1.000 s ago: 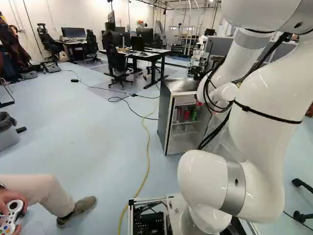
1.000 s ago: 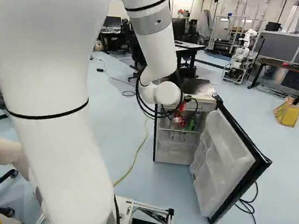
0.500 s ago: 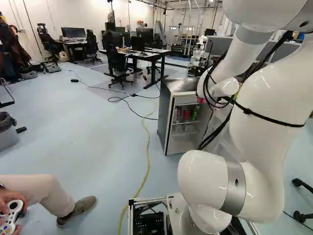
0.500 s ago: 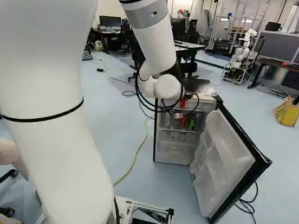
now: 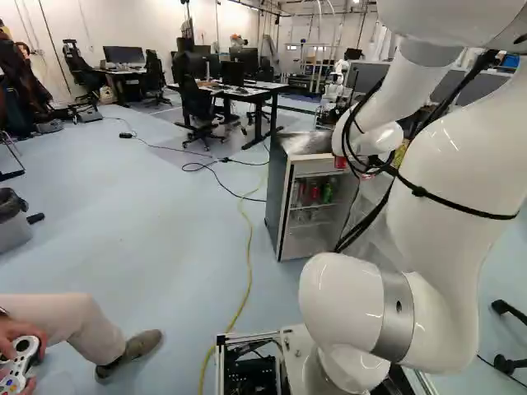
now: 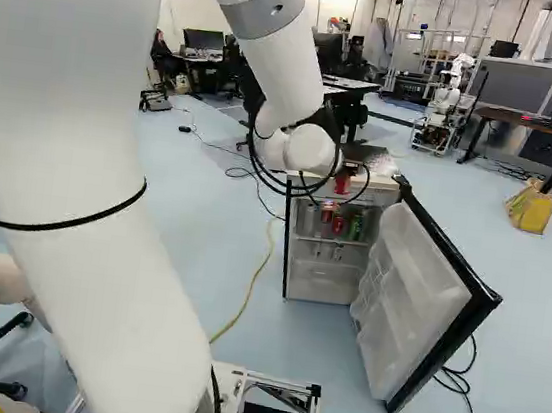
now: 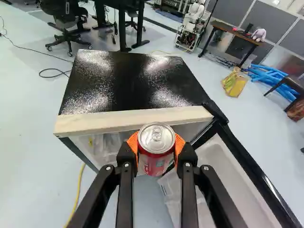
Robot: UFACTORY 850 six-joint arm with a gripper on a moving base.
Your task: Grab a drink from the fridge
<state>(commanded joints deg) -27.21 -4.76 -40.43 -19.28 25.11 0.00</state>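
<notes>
The claw (image 6: 343,180) was closed around a red soda can (image 7: 156,147), with one orange pad (image 7: 133,143) pressing on each side. I was holding this can upright, outside the fridge (image 7: 126,78), near the front edge of its top. My arm (image 6: 265,49) reached over there from the base.

I took twelve o'clock as the direction straight ahead of the claw. The dark top of the fridge was at twelve. The fridge door (image 6: 415,304) stood wide open, at about three to four o'clock. Inside, on a shelf, I could see two other red cans (image 6: 326,216) and a green can (image 6: 356,226).

Farther away, an office chair (image 7: 69,28) was at eleven o'clock. Another robot (image 7: 192,23) stood between twelve and one, a dark tabletop (image 7: 232,29) was at one, and a yellow bag (image 7: 235,84) lay on the floor near two. A yellow cable (image 7: 78,190) ran along the floor at eight.
</notes>
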